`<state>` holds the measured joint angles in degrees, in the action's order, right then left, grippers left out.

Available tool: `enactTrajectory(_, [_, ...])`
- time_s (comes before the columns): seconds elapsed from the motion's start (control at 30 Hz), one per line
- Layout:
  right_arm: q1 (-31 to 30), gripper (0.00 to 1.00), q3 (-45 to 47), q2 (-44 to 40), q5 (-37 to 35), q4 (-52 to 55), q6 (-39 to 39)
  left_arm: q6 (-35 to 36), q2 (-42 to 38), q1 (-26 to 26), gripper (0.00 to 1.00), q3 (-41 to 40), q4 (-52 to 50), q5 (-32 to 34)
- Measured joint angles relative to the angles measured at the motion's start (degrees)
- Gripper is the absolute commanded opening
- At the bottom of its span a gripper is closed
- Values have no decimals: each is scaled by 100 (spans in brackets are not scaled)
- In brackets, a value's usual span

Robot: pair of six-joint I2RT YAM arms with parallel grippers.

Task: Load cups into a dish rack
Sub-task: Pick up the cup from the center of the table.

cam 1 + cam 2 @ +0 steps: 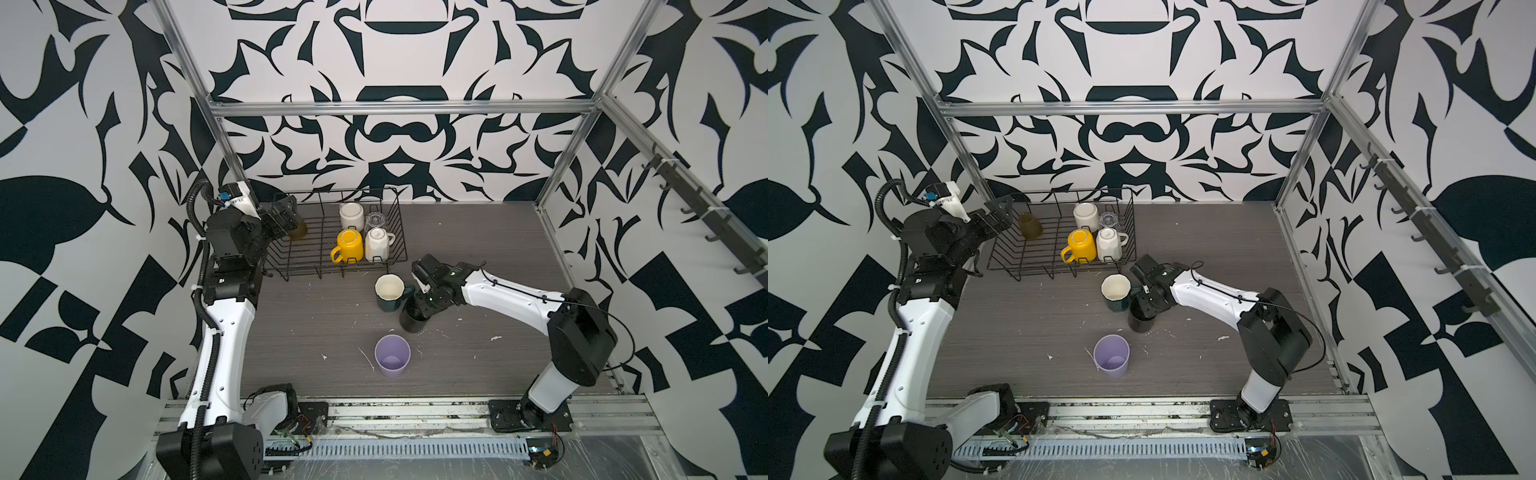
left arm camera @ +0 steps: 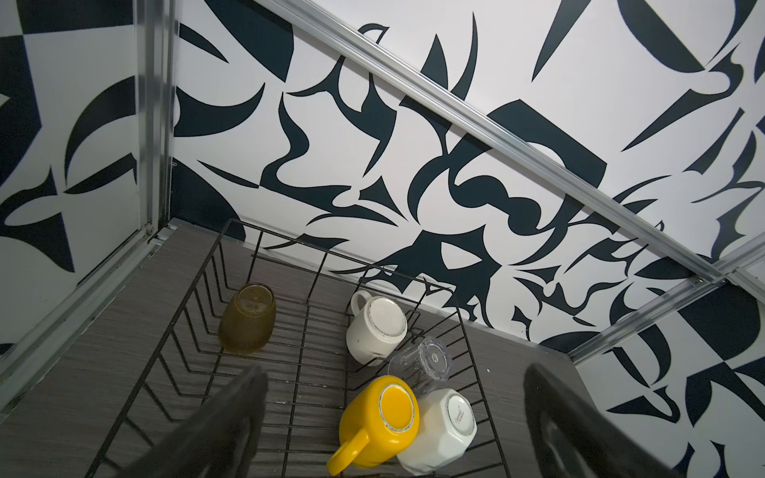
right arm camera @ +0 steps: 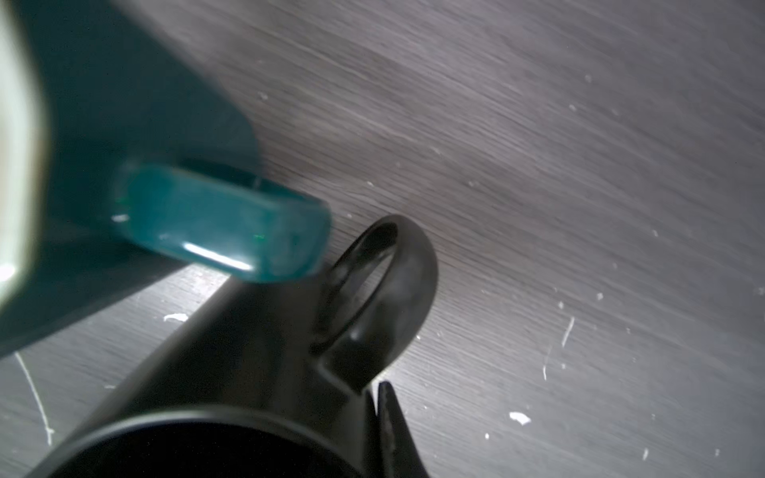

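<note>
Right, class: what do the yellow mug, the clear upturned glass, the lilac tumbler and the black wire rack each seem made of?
Yellow mug: glazed ceramic, likely; glossy, with a pale bare foot ring.
Clear upturned glass: glass or clear plastic; see-through, stamped base.
Lilac tumbler: probably plastic; thin wall, dull finish.
Black wire rack: apparently coated metal; thin rigid rods.

Top views evenly lit, edges bowed; right wrist view blurred, glare on table [image 3: 538, 165]

The dish rack [image 1: 1050, 250] holds five cups [image 1: 1077, 245]; the right hand [image 1: 1143, 312] grips the black mug [image 1: 1138, 326] beside the green mug [image 1: 1113, 306]
</note>
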<state>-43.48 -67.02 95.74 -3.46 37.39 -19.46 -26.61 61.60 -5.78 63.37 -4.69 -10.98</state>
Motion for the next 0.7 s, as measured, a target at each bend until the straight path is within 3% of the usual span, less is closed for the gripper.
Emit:
enactTrajectory(0.23, [0,0,94,-214,-219,317,9,-42,-48,0,99,-9,-44,2])
enactTrajectory(0.4, [120,0,372,-892,-256,649,7,-42,-55,0,99,-92,-11,-109])
enactTrajectory(0.7, [1694,0,409,-2264,579,737,144,-188,-181,0,100,-697,669,-804])
